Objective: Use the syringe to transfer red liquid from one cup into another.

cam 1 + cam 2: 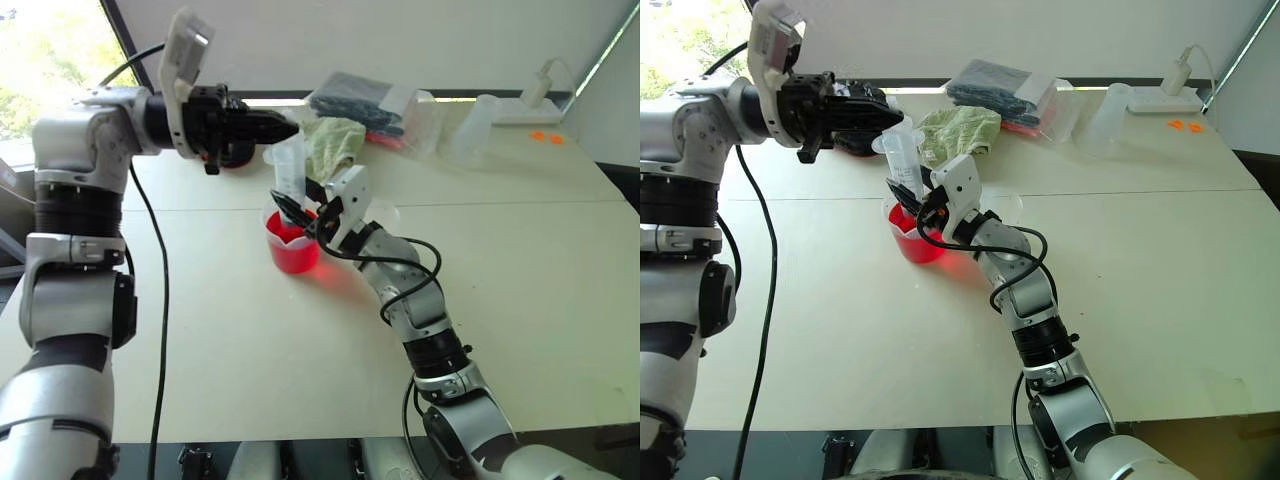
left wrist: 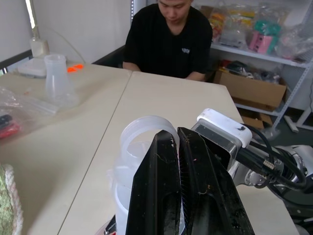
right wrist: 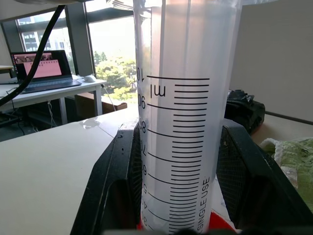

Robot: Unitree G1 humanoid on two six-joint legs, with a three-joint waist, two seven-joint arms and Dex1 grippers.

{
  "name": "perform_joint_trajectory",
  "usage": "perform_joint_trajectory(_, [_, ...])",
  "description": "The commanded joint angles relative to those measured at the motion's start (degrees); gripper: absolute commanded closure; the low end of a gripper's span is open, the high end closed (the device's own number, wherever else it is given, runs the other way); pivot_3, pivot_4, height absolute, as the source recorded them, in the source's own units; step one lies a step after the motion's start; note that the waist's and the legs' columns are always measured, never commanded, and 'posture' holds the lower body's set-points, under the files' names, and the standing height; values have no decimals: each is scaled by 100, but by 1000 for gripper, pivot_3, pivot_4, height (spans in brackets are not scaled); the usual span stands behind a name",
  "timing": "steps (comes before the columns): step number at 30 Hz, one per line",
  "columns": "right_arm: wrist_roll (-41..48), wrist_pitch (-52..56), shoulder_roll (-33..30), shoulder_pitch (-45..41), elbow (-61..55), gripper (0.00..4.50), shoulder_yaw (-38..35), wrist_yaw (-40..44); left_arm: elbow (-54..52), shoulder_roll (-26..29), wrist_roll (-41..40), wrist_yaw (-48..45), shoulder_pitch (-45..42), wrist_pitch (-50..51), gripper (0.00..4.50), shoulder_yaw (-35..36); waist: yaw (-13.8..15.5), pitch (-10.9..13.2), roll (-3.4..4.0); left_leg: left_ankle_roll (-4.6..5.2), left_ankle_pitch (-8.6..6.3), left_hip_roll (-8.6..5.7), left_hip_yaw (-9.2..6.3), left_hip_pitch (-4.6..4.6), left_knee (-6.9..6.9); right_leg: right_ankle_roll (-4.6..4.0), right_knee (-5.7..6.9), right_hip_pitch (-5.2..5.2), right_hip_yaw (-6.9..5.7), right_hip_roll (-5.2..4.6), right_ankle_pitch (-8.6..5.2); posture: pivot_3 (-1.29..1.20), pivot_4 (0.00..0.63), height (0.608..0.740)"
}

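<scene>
The left pincer point(image 1: 285, 128), fingers pressed together, sits at the syringe's point(image 1: 291, 172) top. The right pincer point(image 1: 298, 212) clamps its clear, graduated barrel upright over the red beaker point(image 1: 291, 246), mid-surface point(image 1: 520, 290), far from edges; open room lies rightward.

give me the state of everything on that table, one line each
syringe: upright, tip down in the red beaker
red beaker: upright, holding red liquid
right gripper: shut on the syringe barrel
left gripper: shut, level, at the syringe's top
clear cup: behind the right gripper, contents hidden
green cloth: crumpled
clear flask: upright, looks empty
</scene>
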Motion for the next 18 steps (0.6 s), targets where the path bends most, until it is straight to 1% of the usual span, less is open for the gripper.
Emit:
perform_joint_trajectory(1, [-132,89,62,88,-16,2956,375,188,-91,24,-219,147,-543,-252,4453,480,-2,0,0,0,0,0,0,0,0,0,0,0,0,0,0,0,150,711])
perform_joint_trajectory(18, [-137,99,48,80,27,2956,363,201,7,39,-180,130,-620,-369,4453,480,-4,0,0,-1,0,0,0,0,0,0,0,0,0,0,0,0,150,711])
